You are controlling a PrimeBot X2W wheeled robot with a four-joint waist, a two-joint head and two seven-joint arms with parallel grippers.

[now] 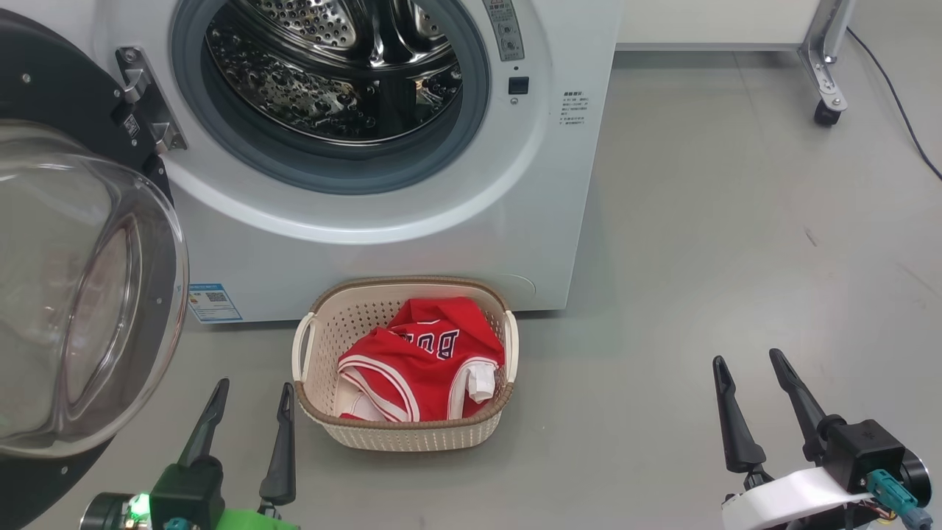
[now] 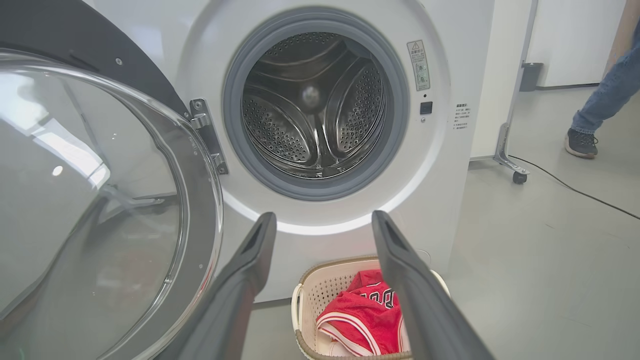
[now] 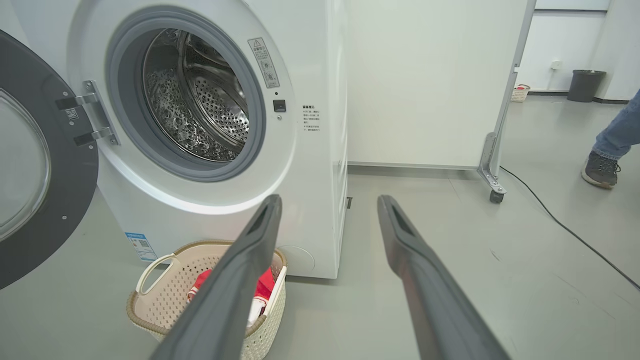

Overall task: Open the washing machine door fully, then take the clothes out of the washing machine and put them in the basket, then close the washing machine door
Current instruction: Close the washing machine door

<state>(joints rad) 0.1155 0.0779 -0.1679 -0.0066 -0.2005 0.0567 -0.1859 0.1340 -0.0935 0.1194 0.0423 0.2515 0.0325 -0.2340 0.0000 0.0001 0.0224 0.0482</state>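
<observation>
The white washing machine [image 1: 412, 221] stands with its steel drum [image 1: 331, 66] showing no clothes inside. Its black washing machine door [image 1: 81, 294] with the bulging glass bowl hangs swung wide open on the left. The red clothes [image 1: 427, 361], a jersey with white trim, lie in the cream basket [image 1: 324, 324] on the floor in front of the machine. My left gripper [image 1: 250, 401] is open and holds nothing, just left of the basket and right of the door. My right gripper [image 1: 751, 368] is open and holds nothing, well right of the basket over bare floor.
A white panel on a wheeled metal leg [image 1: 828, 73] stands at the right behind the machine, with a black cable [image 3: 565, 225] trailing over the grey floor. A person's leg and shoe [image 3: 600, 167] show at the far right. A dark bin [image 3: 585, 85] stands by the far wall.
</observation>
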